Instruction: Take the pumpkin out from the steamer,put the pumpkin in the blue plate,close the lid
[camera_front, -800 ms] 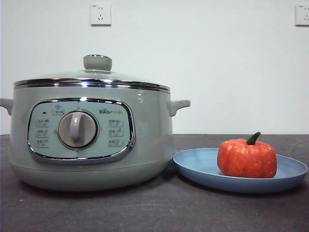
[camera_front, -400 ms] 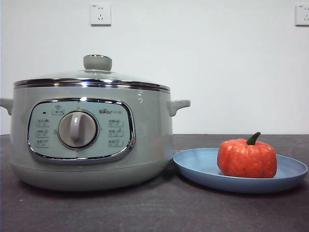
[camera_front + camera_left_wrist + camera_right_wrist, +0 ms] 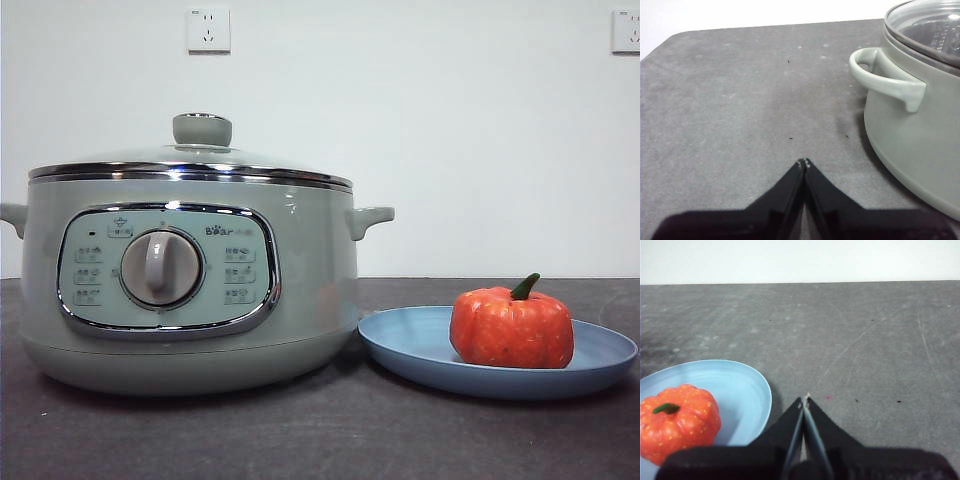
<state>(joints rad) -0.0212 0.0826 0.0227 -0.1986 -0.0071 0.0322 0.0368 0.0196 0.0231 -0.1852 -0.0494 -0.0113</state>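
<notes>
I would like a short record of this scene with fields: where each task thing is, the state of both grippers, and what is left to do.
pumpkin: on the blue plate, stem up
steamer: beside the plate, closed
lid: seated on the steamer rim
left gripper: shut, empty, near the steamer's handle
right gripper: shut, empty, beside the plate
task left: nothing visible

The steamer (image 3: 190, 290) has smooth, softly glossy sage plastic walls and a mirror-bright chrome rim. The lid (image 3: 190, 160) is clear glass. The blue plate (image 3: 420, 345) looks matt, the pumpkin (image 3: 511, 327) slightly shiny, the worktop (image 3: 300, 440) rough and dull grey.
</notes>
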